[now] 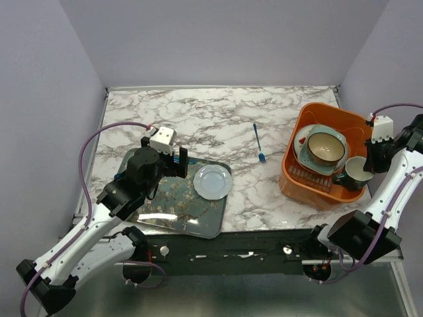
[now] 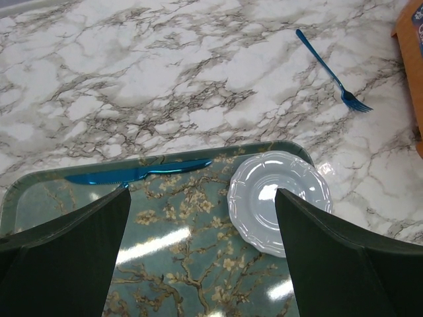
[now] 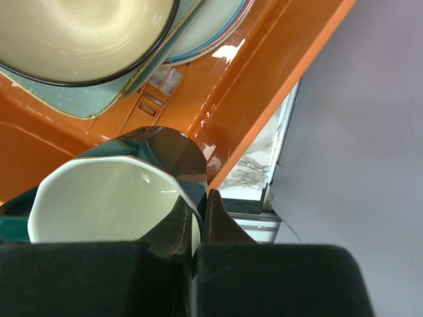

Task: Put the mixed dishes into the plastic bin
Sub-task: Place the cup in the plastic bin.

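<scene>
One orange bin (image 1: 294, 177) at the counter's (image 1: 198, 119) right, one brown bowl (image 1: 326, 148) inside, one green mug (image 1: 357, 174) at its near corner, rim pinched by right hand (image 3: 200, 210), one pale plate (image 1: 212, 181) on tray (image 1: 165, 208) under wide-spread left hand (image 2: 201, 198), one blue knife (image 2: 139, 173) clearly visible only from left wrist.

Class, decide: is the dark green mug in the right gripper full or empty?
Empty. The dark green mug shows only a bare pale interior; the right gripper pinches its rim.
</scene>
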